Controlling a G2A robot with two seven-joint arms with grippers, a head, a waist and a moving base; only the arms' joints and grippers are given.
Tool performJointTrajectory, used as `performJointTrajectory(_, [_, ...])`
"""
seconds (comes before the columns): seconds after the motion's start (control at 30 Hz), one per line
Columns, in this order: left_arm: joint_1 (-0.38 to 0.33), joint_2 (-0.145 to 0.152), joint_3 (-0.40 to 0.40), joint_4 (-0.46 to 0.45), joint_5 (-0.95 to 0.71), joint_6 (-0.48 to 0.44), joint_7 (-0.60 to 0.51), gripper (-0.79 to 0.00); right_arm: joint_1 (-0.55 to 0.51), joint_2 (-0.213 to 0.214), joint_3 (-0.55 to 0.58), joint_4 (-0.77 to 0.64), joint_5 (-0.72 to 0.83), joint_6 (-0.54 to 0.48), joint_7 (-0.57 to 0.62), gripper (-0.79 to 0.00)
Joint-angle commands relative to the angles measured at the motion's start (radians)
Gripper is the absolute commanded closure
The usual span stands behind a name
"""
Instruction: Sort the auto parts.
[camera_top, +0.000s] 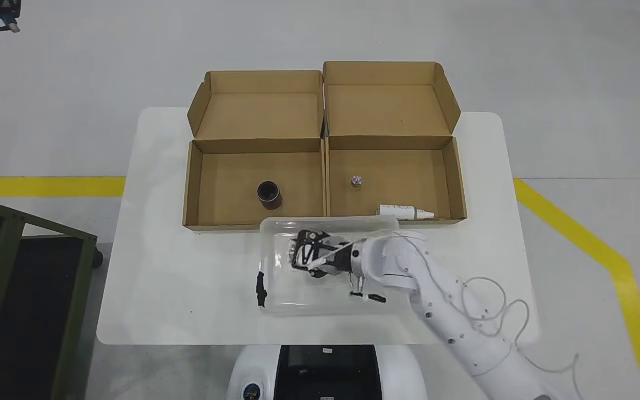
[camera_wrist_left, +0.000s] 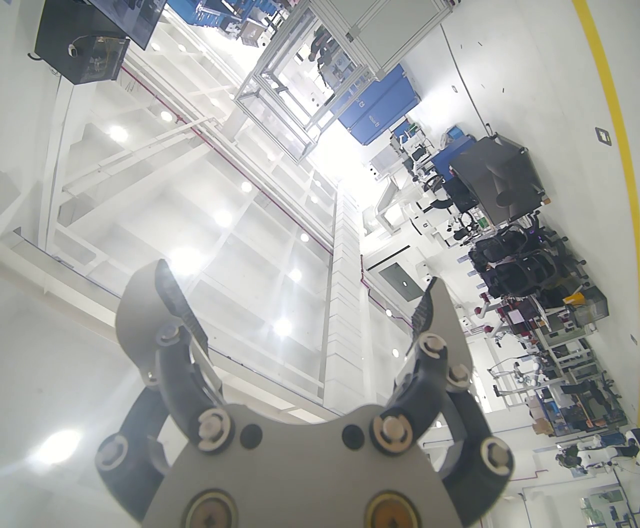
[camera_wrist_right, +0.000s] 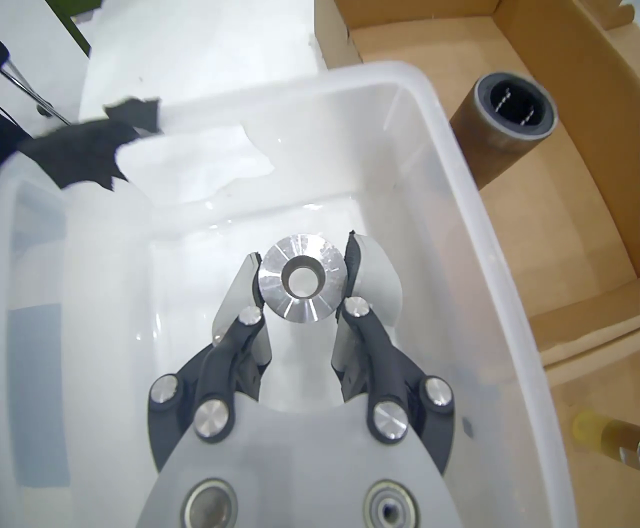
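My right gripper (camera_wrist_right: 302, 252) is down inside the clear plastic bin (camera_wrist_right: 450, 165), shut on a silver metal ring with a centre hole (camera_wrist_right: 322, 295). From above, the same gripper (camera_top: 305, 250) sits in the bin's (camera_top: 275, 300) far-left part. A dark cylindrical sleeve (camera_top: 269, 193) stands in the left cardboard box (camera_top: 210, 190); the right wrist view shows this sleeve (camera_wrist_right: 505, 130) just past the bin wall. The right box (camera_top: 440, 185) holds a small metal part (camera_top: 356, 181) and a white tube (camera_top: 405, 211). My left gripper (camera_wrist_left: 297, 280) is open, holds nothing and points up at the ceiling.
Torn black tape is stuck on the bin's left rim, and that tape (camera_wrist_right: 85, 145) appears in the right wrist view. Both boxes stand side by side at the table's far side with lids folded back. A dark cart (camera_top: 40, 300) stands left of the white table (camera_top: 170, 290).
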Motion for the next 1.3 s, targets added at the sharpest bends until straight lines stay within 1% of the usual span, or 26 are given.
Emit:
performJointTrajectory(0.0, [0.000,0.000,0.000,0.000,0.000,0.000,0.000,-0.785,-0.018,0.005,0.023,-0.029,0.040,-0.008,-0.017,0.000])
performJointTrajectory(0.1, [0.000,0.000,0.000,0.000,0.000,0.000,0.000,-0.785,-0.044,0.012,0.051,-0.081,0.100,-0.022,-0.039,0.000])
performJointTrajectory(0.17, [0.000,0.000,0.000,0.000,0.000,0.000,0.000,-0.785,-0.062,0.014,0.067,-0.109,0.152,-0.006,-0.057,0.000])
performJointTrajectory(0.3, [0.000,0.000,0.000,0.000,0.000,0.000,0.000,-0.785,-0.100,0.015,0.097,-0.147,0.334,0.041,-0.091,0.000])
performJointTrajectory(0.33, [0.000,0.000,0.000,0.000,0.000,0.000,0.000,-0.785,-0.108,0.015,0.101,-0.154,0.384,0.038,-0.104,0.000])
performJointTrajectory(0.47, [0.000,0.000,0.000,0.000,0.000,0.000,0.000,-0.785,-0.130,0.017,0.117,-0.182,0.500,0.028,-0.127,0.000])
performJointTrajectory(0.63, [0.000,0.000,0.000,0.000,0.000,0.000,0.000,-0.785,-0.154,0.020,0.145,-0.200,0.613,-0.021,-0.222,0.000])
performJointTrajectory(0.73, [0.000,0.000,0.000,0.000,0.000,0.000,0.000,-0.785,-0.162,0.024,0.166,-0.211,0.625,-0.034,-0.242,0.000])
performJointTrajectory(0.9, [0.000,0.000,0.000,0.000,0.000,0.000,0.000,-0.785,-0.158,0.024,0.177,-0.207,0.630,-0.014,-0.259,0.000])
performJointTrajectory(1.1, [0.000,0.000,0.000,0.000,0.000,0.000,0.000,-0.785,-0.135,0.021,0.176,-0.203,0.586,0.018,-0.285,0.000])
performJointTrajectory(1.27, [0.000,0.000,0.000,0.000,0.000,0.000,0.000,-0.785,-0.118,0.020,0.169,-0.202,0.550,0.044,-0.273,0.000])
